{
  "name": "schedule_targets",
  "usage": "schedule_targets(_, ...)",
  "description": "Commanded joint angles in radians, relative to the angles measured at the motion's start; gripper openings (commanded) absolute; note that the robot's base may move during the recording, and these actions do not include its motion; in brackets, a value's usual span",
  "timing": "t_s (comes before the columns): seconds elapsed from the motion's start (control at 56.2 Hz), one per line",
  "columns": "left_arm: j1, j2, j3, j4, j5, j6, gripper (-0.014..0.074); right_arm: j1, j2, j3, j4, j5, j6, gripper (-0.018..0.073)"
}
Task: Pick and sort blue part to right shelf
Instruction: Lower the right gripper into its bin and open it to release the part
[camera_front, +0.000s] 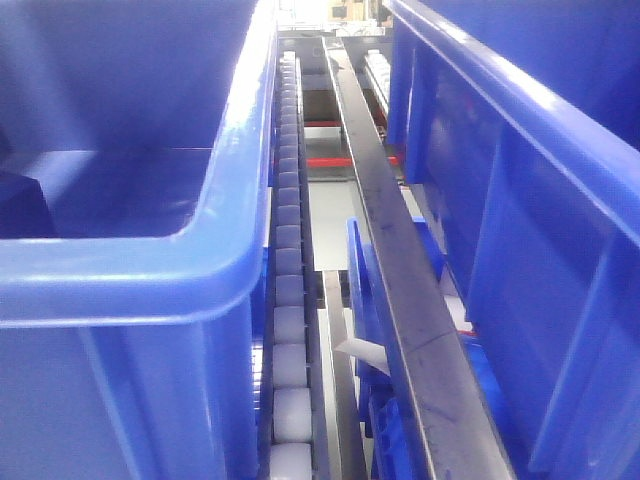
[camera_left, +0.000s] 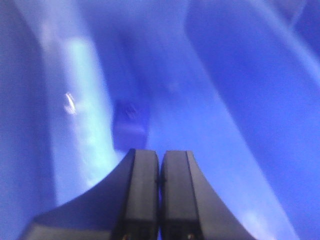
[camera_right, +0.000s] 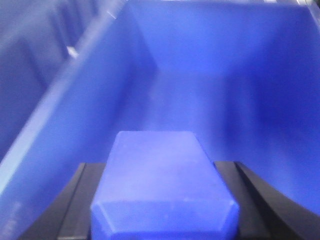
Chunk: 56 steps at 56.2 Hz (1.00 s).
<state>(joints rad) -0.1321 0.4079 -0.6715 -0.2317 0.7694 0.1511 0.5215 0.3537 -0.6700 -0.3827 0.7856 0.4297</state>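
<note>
Right jaws (camera_right: 162, 220) clamped on blue part (camera_right: 162, 185), poised over blue bin (camera_right: 100, 100); drop pending. Left jaws (camera_left: 160, 195) closed, empty.

- Bin (camera_front: 150, 280) at 9 o'clock: glossy, smooth blue plastic.
- Rollers (camera_front: 288, 330): smooth whitish plastic.
- Rail (camera_front: 400, 260): dull grey metal, scuffed.
- Block (camera_right: 162, 185): smooth blue plastic.
- Gripper (camera_left: 160, 170) fingers: matt black.
</note>
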Motion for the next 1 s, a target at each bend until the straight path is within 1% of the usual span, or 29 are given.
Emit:
schedule_targets(0.0, -0.004, -0.022, -0.025, 0.026, -0.082, -0.042, 0.0127, 0.001, 0.110, -0.092, -0.026, -0.025, 0.004, 0.0061)
schedule_targets(0.053, -0.004, -0.034, -0.025, 0.038, -0.082, -0.042, 0.0127, 0.001, 0.167, -0.123, -0.027, 0.002, 0.006, 0.0061)
schedule_targets(0.267, -0.004, -0.053, -0.025, 0.039, -0.080, -0.042, 0.0127, -0.016, 0.448, -0.254, -0.045, 0.119, 0.027, 0.0061)
schedule_targets(0.338, -0.004, -0.053, -0.025, 0.039, -0.080, -0.042, 0.0127, -0.044, 0.530, -0.290, -0.047, 0.134, 0.027, 0.0061)
schedule_targets(0.462, -0.004, -0.053, -0.025, 0.039, -0.078, -0.042, 0.0127, -0.133, 0.668, -0.345, -0.025, 0.141, 0.017, 0.0061)
schedule_targets(0.569, -0.004, -0.053, -0.025, 0.039, -0.074, -0.042, 0.0127, -0.215, 0.767, -0.383, 0.023, 0.113, -0.055, 0.0061)
schedule_targets(0.622, -0.004, -0.053, -0.025, 0.039, -0.072, -0.042, 0.0127, -0.260, 0.822, -0.408, 0.074, 0.090, -0.126, 0.0061)
schedule_targets(0.729, -0.004, -0.053, -0.025, 0.037, -0.072, -0.042, 0.0127, -0.322, 0.933, -0.448, 0.182, 0.061, -0.253, 0.0061)
schedule_targets(0.836, -0.004, -0.053, -0.025, 0.037, -0.072, -0.042, 0.0127, -0.365, 1.046, -0.481, 0.275, 0.048, -0.365, 0.0061)
schedule_targets(0.925, -0.004, -0.053, -0.025, 0.035, -0.072, -0.042, 0.0127, -0.383, 1.126, -0.493, 0.316, 0.020, -0.394, 0.0061)
schedule_targets(0.978, -0.004, -0.053, -0.025, 0.033, -0.072, -0.042, 0.0127, -0.385, 1.169, -0.495, 0.318, 0.005, -0.394, 0.0061)
